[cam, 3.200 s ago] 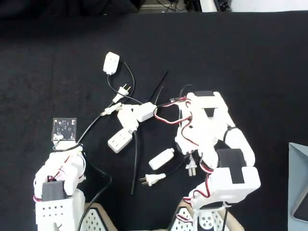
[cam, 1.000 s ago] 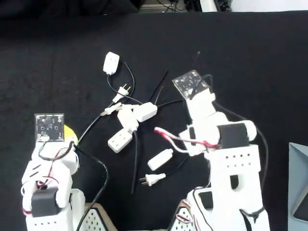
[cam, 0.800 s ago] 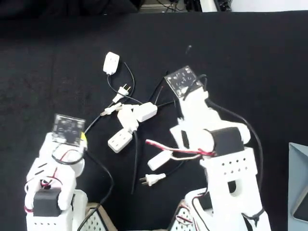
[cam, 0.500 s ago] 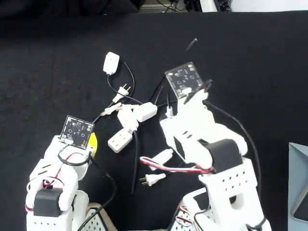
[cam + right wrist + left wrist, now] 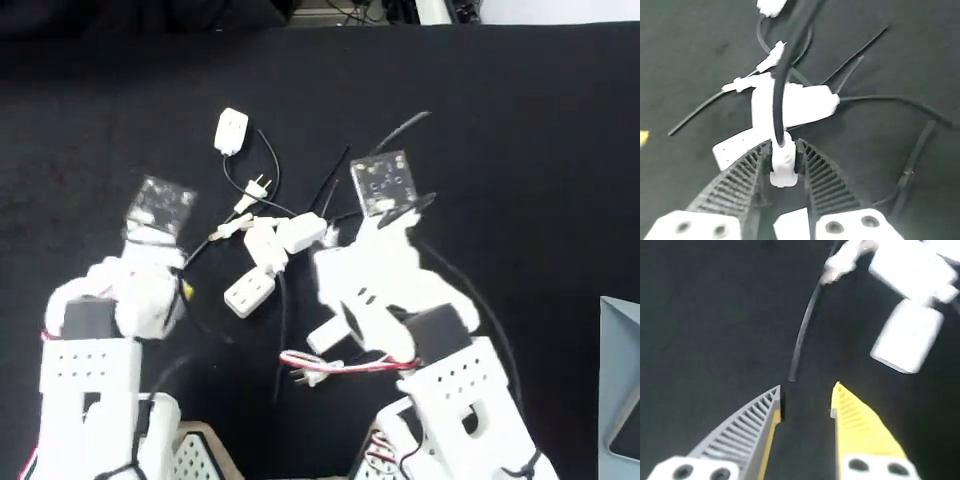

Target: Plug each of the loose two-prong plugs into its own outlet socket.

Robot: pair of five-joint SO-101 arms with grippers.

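Plug (image 5: pixel 783 167) with the white body and black cord is pinched in the right claw (image 5: pixel 783 147), jaws closed snug on both sides of it. So I'd call this the carry-and-line-up step, not the push-in. It hangs over the middle of the table, just to the right of the white socket cluster (image 5: pixel 790 105), with the flat socket block (image 5: pixel 250 290) a bit left of that. Can't tell which way the prongs face from here.

Left claw (image 5: pixel 807 389) is spread open with nothing in it, hovering over the bare black table (image 5: pixel 520 120), and a loose cord end (image 5: pixel 799 352) lies just beyond its tips.

Nothing looks plugged in yet, as far as I can judge. One two-prong plug (image 5: pixel 258 187) lies on the far side of the cluster, and a second plug (image 5: pixel 315 375) sits near, by the right arm's base.

Next move imo: turn the held plug so the prongs meet a free socket square on, then press straight in. Those sockets look loose on the table, so the left claw probably needs to pin one down first or it'll just slide away.
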